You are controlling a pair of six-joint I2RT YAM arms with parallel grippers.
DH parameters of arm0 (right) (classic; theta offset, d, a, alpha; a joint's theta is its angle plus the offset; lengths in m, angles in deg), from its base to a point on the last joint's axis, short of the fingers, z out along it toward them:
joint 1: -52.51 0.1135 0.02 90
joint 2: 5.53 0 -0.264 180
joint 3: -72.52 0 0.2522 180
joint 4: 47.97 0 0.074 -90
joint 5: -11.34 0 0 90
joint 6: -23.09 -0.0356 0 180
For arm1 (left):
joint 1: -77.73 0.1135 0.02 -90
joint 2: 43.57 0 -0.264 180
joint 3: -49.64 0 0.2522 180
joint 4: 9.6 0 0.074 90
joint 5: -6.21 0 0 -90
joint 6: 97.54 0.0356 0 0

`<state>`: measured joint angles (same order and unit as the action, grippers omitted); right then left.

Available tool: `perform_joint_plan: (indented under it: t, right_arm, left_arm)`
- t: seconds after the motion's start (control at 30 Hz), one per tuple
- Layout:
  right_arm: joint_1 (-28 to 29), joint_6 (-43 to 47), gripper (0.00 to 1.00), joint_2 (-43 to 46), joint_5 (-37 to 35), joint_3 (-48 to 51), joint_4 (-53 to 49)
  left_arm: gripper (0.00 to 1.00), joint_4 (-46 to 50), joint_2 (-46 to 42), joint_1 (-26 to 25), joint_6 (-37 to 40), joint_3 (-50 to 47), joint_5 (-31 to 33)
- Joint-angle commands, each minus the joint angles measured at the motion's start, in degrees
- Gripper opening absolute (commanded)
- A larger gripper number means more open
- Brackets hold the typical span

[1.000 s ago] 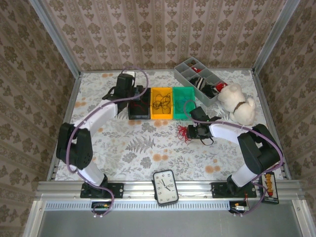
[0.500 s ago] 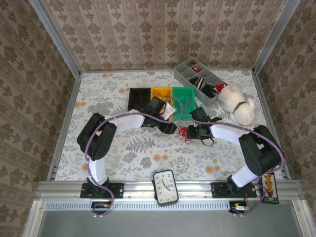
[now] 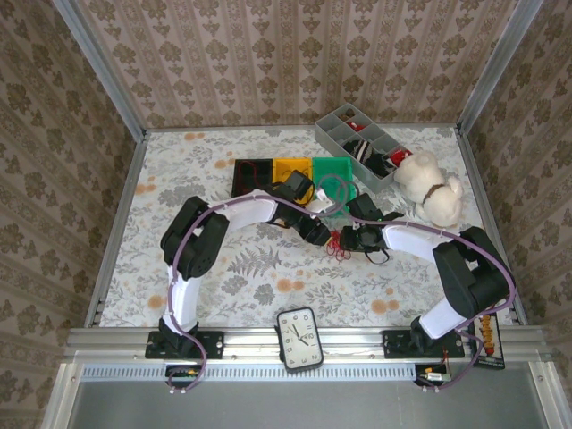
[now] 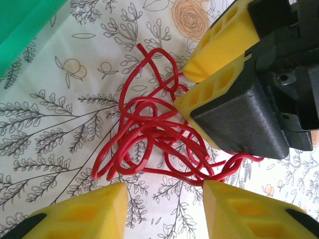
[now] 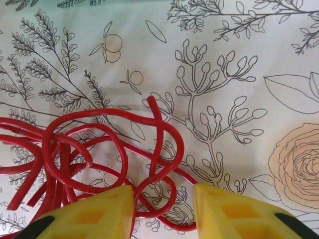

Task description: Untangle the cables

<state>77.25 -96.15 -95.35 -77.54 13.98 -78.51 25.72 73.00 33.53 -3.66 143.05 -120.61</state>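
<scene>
Red, thin and flexible, the cable [image 3: 337, 243] is lying in a loose knot on the floral-printed desk [image 3: 250, 286] in the overhead view, just in front of the green plastic bin [image 3: 323, 166]. Both arms are reaching in from either side, and the left jaws and right jaws are meeting over the bunch. From up here I cannot tell how wide either pair is standing.

In the left wrist view the red cable [image 4: 149, 139] is spreading in overlapping loops, flat on the desk [image 4: 50, 124]. The left jaws' yellow pads [image 4: 75, 214] are standing apart, open, at the near edge of the tangle, pinching nothing. The right jaws' yellow fingers [image 4: 219, 45] are coming in from the upper right, with a strand running up toward their tips.

In the right wrist view its pads [image 5: 94, 214] are also standing apart. One loop of the cable [image 5: 159, 164] is passing through the gap between them and is not clamped.

The wire is looking light, limp and a little springy, with a smooth jacket that may slip under a weak pinch. Pulling anywhere in the middle would probably drag the whole knot along or tighten it. The better hold, I judge, is an outer loop pinned by one pair of jaws while the other takes the free end [image 5: 152, 102] poking out of the bunch.
</scene>
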Motion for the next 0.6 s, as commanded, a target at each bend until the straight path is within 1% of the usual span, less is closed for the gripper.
perform_joint_plan:
  t: [0.0, 0.13, 0.17, 0.37, 0.57]
  right_arm:
    - [-0.38, -1.6, 0.38, 0.53, 2.87, 0.15, 1.67]
    - [-0.58, -3.33, 0.38, -0.39, 3.31, -0.53, 2.55]
    - [-0.85, -4.11, 0.37, -0.61, 3.14, -0.58, 2.65]
    - [-3.38, -8.91, 0.36, -1.15, 3.5, 0.48, 5.09]
    - [-4.81, -11.01, 0.35, -1.5, 4.78, 0.39, 6.54]
  left_arm:
    - [0.43, 2.2, 1.86, -0.39, 1.92, 2.04, -2.58]
    - [0.43, 1.12, 2.34, -0.65, 1.23, 2.38, -0.49]
    - [0.45, 0.91, 2.34, -0.82, 0.95, 2.43, 1.47]
    - [0.49, -0.54, 1.4, -1.15, 0.91, 1.23, 2.6]
    - [0.53, -1.15, 0.77, -1.17, 1.22, 0.62, 2.86]
